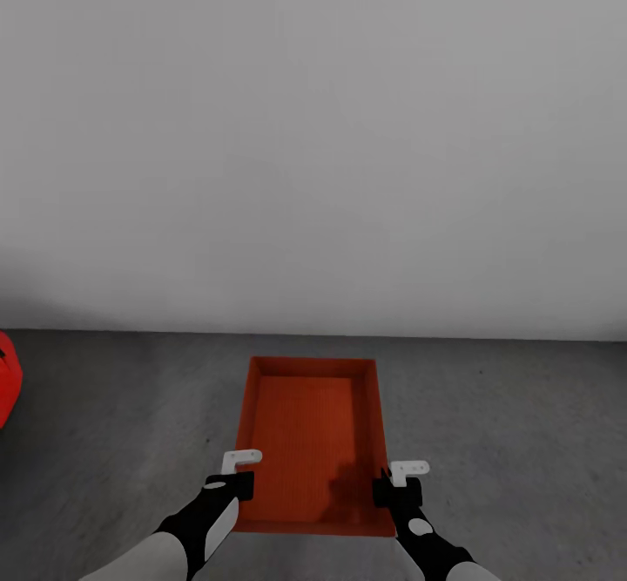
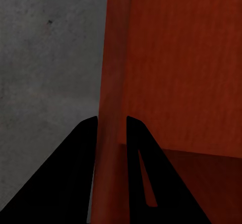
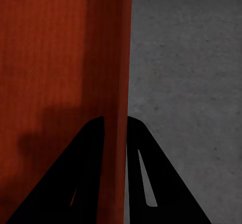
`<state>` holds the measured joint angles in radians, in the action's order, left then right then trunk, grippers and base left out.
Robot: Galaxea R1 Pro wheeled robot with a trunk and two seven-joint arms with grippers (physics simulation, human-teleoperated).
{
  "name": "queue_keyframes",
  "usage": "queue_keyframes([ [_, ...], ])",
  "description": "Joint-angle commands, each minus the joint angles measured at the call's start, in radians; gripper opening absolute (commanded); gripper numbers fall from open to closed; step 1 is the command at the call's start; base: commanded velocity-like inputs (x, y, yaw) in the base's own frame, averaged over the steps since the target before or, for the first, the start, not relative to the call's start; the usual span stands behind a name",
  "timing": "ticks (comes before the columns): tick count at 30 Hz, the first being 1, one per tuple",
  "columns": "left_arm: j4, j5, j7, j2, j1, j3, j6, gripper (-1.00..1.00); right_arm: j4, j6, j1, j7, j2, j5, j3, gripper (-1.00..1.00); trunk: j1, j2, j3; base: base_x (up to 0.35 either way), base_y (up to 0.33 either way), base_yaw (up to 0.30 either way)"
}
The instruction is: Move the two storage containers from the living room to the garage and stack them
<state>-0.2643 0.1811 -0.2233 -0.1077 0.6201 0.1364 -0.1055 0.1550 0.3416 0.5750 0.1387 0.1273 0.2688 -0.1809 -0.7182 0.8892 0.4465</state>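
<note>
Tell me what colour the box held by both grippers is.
Red-orange; the box shows best in the head view.

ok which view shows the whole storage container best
The head view: the storage container shows whole there, open top, floor around it, left gripper and right gripper on its side walls. The left wrist view gives a close slice of one wall between the fingers; the right wrist view the opposite wall.

The storage container (image 1: 312, 428) looks matt with a finely ribbed bottom; the floor (image 1: 505, 424) is rough, matt concrete.
</note>
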Motion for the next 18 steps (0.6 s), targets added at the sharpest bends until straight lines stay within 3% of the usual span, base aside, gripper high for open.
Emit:
queue_keyframes([
  [1,-0.007,-0.019,-0.013,0.008,0.001,-0.02,-0.007,-1.0,-0.003,0.003,0.0,0.004,0.0,0.003,-0.031,-1.0,0.0,0.001,0.001,0.0,0.0,0.0],
  [18,-0.007,-0.019,-0.013,0.008,0.001,-0.02,-0.007,-1.0,-0.003,0.001,0.0,0.004,0.0,0.003,-0.031,-1.0,0.0,0.001,0.023,0.0,0.0,0.0],
])
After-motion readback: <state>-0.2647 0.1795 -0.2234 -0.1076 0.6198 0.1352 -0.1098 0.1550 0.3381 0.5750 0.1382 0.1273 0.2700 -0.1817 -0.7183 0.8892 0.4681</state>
